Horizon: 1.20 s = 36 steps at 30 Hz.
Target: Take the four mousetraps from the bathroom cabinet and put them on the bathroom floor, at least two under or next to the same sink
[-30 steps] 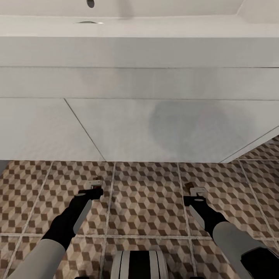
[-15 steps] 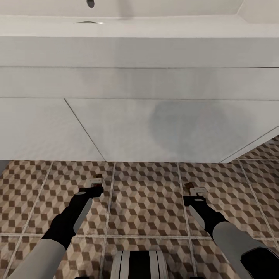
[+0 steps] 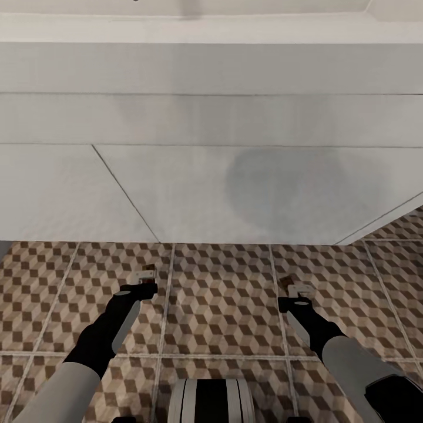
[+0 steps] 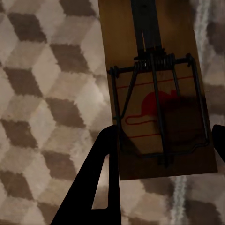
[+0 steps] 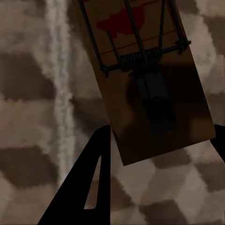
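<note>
Each gripper holds a mousetrap low over the bathroom floor, in front of the white drawer unit under the sink. My left gripper is shut on a mousetrap. In the left wrist view its fingers clamp the near end of that brown mousetrap, which has a red mouse print and a wire spring. My right gripper is shut on another mousetrap. The right wrist view shows this gripper pinching the end of its mousetrap, just above the tiles. The cabinet is out of view.
The white drawer front rises straight ahead of both grippers and spans almost the whole head view. Patterned tiles continue past its right corner. My own base shows at the bottom edge.
The left gripper has shifted slightly forward and lower with its mousetrap. The camera has moved a little, so the sink's top has slid upward partly out of the picture. The right arm is still.
</note>
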Motion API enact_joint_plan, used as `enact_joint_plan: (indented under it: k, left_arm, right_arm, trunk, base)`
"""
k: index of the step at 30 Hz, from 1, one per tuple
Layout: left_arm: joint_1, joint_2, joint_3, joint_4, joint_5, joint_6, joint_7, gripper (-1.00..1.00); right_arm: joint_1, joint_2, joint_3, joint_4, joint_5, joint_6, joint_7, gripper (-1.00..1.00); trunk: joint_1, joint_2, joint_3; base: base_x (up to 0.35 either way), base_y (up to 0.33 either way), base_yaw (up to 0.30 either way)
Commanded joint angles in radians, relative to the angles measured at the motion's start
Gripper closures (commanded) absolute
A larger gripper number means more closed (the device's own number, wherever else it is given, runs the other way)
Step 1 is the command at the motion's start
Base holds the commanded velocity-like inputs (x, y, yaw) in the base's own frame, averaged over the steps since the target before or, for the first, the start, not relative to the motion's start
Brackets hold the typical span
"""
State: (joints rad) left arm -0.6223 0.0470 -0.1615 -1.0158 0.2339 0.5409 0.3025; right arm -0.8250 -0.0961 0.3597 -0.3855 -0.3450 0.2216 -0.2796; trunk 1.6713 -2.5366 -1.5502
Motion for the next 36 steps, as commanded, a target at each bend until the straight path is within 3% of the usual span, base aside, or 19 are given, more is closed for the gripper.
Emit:
enact_joint_plan:
  k: [1, 8, 28, 33, 36]
  left_arm:
    - [0.0, 0.002, -0.004, -0.001, 0.01, 0.004, 0.01, 1.0]
    - [0.0, 0.001, -0.005, 0.003, 0.01, 0.006, 0.01, 1.0]
    - [0.0, 0.001, -0.003, 0.013, 0.014, -0.004, 0.011, 1.0]
    - [0.0, 0.0, -0.007, 0.071, 0.018, -0.015, 0.011, 1.0]
    - [0.0, -0.002, -0.008, 0.094, 0.017, -0.058, 0.011, 1.0]
  right_arm:
    - [0.0, -0.001, 0.008, -0.003, -0.008, 0.007, -0.007, 1.0]
    - [0.0, -0.001, 0.008, -0.003, -0.008, 0.007, -0.007, 1.0]
    - [0.0, -0.001, 0.009, -0.003, -0.007, 0.007, -0.007, 1.0]
    - [0.0, -0.001, 0.009, -0.003, -0.006, 0.007, -0.007, 1.0]
    - [0.0, -0.001, 0.01, -0.003, -0.006, 0.007, -0.007, 1.0]
  trunk:
    - [0.0, -0.001, -0.005]
    - [0.003, -0.002, -0.032]
    - [0.003, -0.002, -0.032]
    - [0.003, -0.002, -0.032]
    - [0.003, -0.002, -0.032]
  base:
    - [0.0, 0.0, 0.0]
    - [0.0, 0.0, 0.0]
    - [0.0, 0.0, 0.0]
    - [0.0, 0.0, 0.0]
    - [0.0, 0.0, 0.0]
